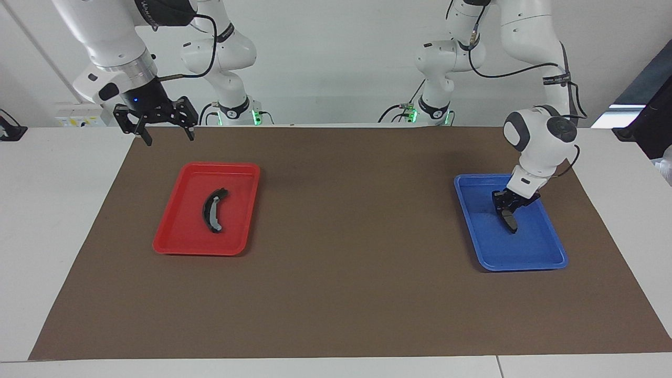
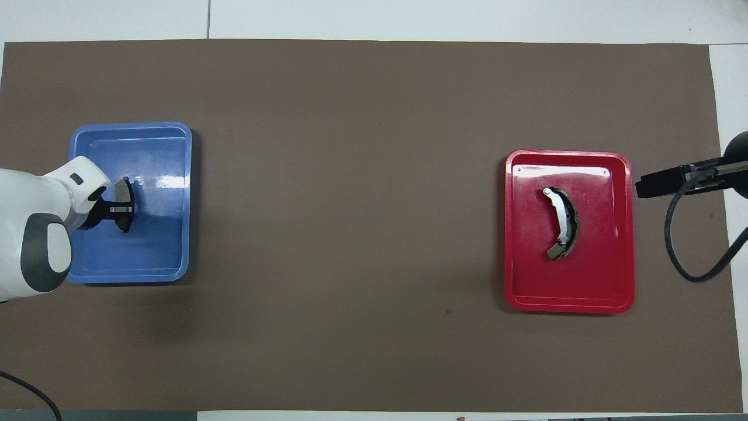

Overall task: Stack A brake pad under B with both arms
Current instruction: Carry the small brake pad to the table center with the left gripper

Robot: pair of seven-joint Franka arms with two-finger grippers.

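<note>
Left gripper point(image 1: 508, 214) jaws are clamped on the brake pad point(image 1: 510, 221) in the blue tray point(image 1: 546, 260); a straight, level lift is advised. Right gripper point(image 1: 167, 135) waits, jaws apart.

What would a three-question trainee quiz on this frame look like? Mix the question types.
1. True or false: the long crescent-shaped black brake piece with a light grey strip lies in the blue plastic tray.
2. Which end effector is shut on the short flat dark grey brake pad? a) left end effector b) right end effector c) neither
3. Fill in: the open right end effector waits above the brown mat, near the ___ plastic tray.

Key: 1 false, it lies in the red tray. 2 a. 3 red.
</note>
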